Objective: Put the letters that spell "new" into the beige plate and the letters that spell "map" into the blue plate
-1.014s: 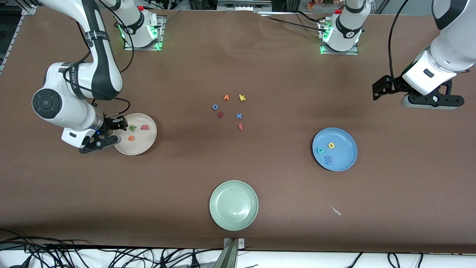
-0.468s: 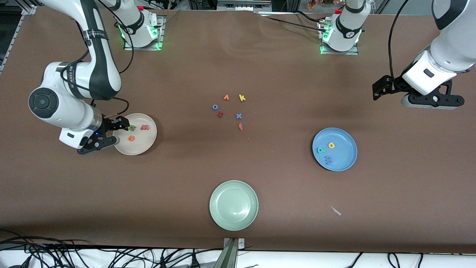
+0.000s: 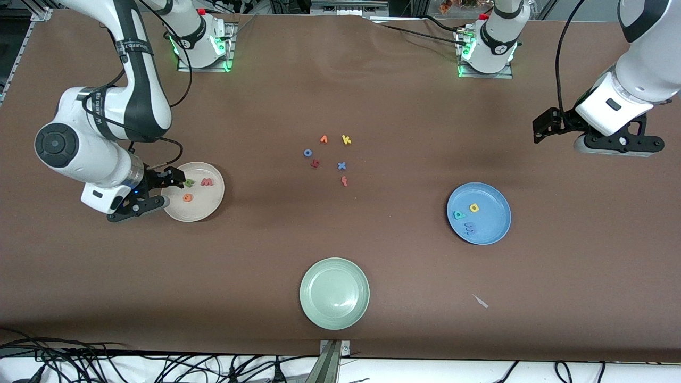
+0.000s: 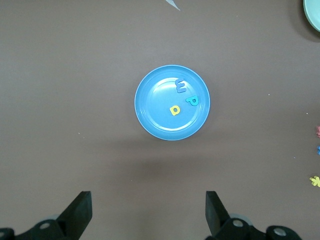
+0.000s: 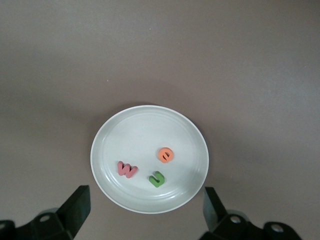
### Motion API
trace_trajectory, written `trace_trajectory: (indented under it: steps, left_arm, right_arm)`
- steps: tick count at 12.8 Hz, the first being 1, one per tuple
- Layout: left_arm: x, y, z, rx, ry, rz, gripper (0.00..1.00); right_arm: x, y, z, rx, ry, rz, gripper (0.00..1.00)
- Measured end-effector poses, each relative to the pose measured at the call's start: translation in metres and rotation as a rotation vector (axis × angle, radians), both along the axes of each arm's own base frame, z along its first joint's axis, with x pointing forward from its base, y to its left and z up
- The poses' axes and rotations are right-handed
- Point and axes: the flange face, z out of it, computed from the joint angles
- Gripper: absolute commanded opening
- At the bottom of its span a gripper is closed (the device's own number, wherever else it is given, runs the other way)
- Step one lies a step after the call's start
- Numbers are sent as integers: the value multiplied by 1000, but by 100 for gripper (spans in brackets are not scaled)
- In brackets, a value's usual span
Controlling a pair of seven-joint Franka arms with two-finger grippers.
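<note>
Right wrist view showed the right gripper (image 5: 145,212) spread wide and empty high above the beige plate (image 5: 107,132), with green n (image 5: 157,178), orange e (image 5: 165,154) and red w (image 5: 127,169) lying flat in it, w's long axis slanted. Left gripper (image 4: 149,210) was wide open, empty, waiting off the blue plate (image 4: 150,107), which held m, a, p. Judgement: already clear of the rim, back away from the plate

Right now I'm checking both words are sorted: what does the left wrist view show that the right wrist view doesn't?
Only the left wrist view: the blue plate holding the blue m, yellow a and teal p.

Only the right wrist view: the beige plate holding the red w, orange e and green n.

Both: brown table, three letters in a plate, open fingers.
</note>
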Motion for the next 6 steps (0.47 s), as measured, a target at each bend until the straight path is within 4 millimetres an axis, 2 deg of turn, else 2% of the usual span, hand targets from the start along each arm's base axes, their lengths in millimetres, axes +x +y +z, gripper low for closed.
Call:
trace_trajectory:
  steps: [6]
  left_arm:
    - [0, 0, 0, 0, 0, 0, 100]
  right_arm:
    - [7, -1, 13, 3, -29, -3, 100]
